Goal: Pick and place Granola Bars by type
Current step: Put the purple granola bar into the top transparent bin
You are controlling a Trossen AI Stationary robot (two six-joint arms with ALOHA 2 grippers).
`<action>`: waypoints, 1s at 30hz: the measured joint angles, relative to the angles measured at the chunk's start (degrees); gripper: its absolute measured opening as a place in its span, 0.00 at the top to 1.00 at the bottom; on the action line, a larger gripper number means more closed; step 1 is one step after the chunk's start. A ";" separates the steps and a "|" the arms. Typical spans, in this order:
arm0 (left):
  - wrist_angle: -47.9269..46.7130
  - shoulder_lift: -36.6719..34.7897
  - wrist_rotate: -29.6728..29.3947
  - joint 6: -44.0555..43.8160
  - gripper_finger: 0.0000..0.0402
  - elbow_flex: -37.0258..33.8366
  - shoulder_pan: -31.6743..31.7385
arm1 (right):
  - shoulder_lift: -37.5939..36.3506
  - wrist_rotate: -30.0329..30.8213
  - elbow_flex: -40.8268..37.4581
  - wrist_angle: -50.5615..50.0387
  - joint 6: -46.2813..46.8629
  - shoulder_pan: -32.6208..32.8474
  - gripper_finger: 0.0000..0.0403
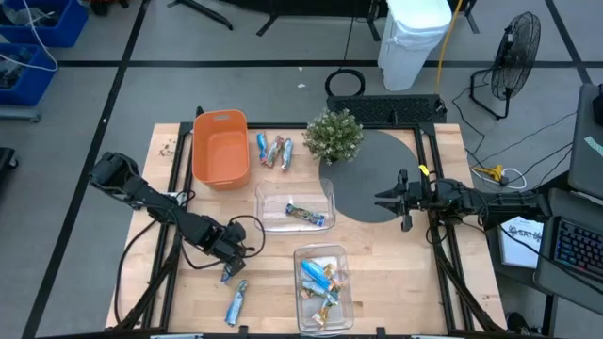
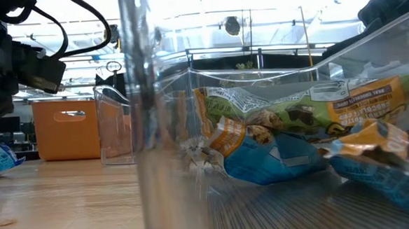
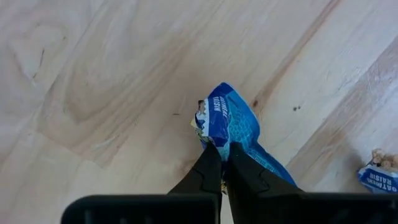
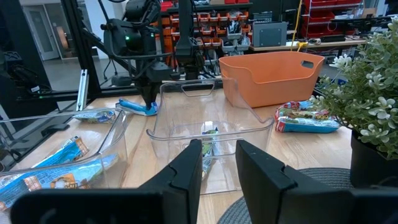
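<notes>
A blue-and-silver granola bar (image 3: pixel 233 124) sits at the wooden table near its left front, under my left gripper (image 3: pixel 222 148), which points down and is shut on it. Next to it on the wood lies a second blue bar (image 1: pixel 236 303). More bars (image 1: pixel 273 151) lie beside the orange bin (image 1: pixel 220 148). One bar (image 1: pixel 304 215) lies in the middle clear bin (image 1: pixel 325 198), and several fill the near clear bin (image 1: pixel 341 299). My right gripper (image 4: pixel 217 146) hangs level and open over the grey mat (image 1: pixel 377 174), with nothing in it. My left gripper pinches the blue bar between its two fingertips (image 3: pixel 211 158), partway along the wrapper (image 3: pixel 231 138), coming from above and pointing down. The bar lies slanted under the fingers (image 4: pixel 138 107). Whether it is clear of the wood, I cannot tell.
A potted plant (image 1: pixel 334 137) stands behind the middle bin at the mat's far edge. Bare wood spreads between the orange bin and my left arm. The near clear bin fills most of the low view (image 2: pixel 275 125).
</notes>
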 joint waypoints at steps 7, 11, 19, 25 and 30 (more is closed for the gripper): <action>6.03 -0.49 -3.10 4.83 0.98 -0.07 -0.07 | 0.00 0.01 -0.01 -0.01 0.00 0.01 0.78; 9.45 -3.66 -10.74 11.07 0.98 0.70 -0.94 | -0.01 0.00 -0.01 0.01 0.01 0.00 0.78; 13.27 -18.66 -30.32 23.13 0.98 1.53 -6.58 | 0.01 0.00 0.01 0.01 -0.01 0.00 0.78; 15.09 -27.14 -41.28 34.51 0.98 1.53 -9.50 | -0.01 0.01 -0.01 -0.01 -0.01 0.02 0.78; 20.36 -29.97 -40.80 46.22 0.98 1.53 -9.27 | -0.01 0.00 -0.01 -0.01 0.01 0.00 0.78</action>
